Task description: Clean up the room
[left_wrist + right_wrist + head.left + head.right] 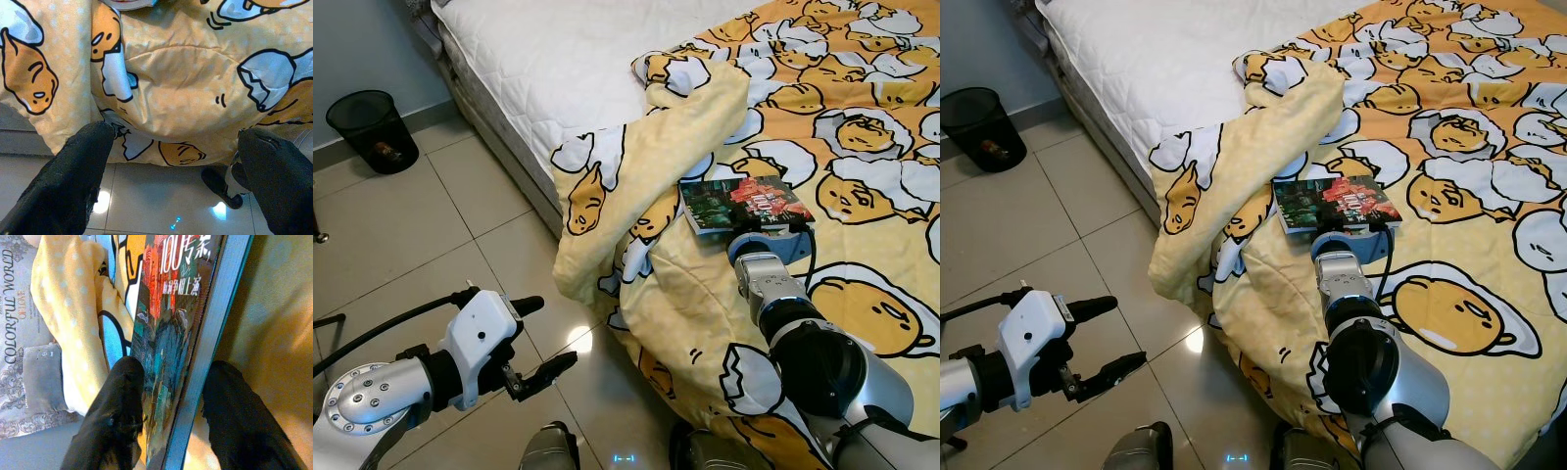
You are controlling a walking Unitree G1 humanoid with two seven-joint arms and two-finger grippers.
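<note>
Book on yellow duvet, edge between right gripper jaws, clenched on it, left gripper jaws spread

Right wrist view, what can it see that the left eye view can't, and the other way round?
The right wrist view alone shows the print on the book's cover up close, a black finger on each side of the book's edge, and a grey cloth printed "COLORFUL WORLD". The left eye view alone shows the black mesh bin on the tiled floor, the white mattress, and the left gripper open above the tiles. Both show the book lying on the yellow egg-cartoon blanket, at the right gripper.
</note>
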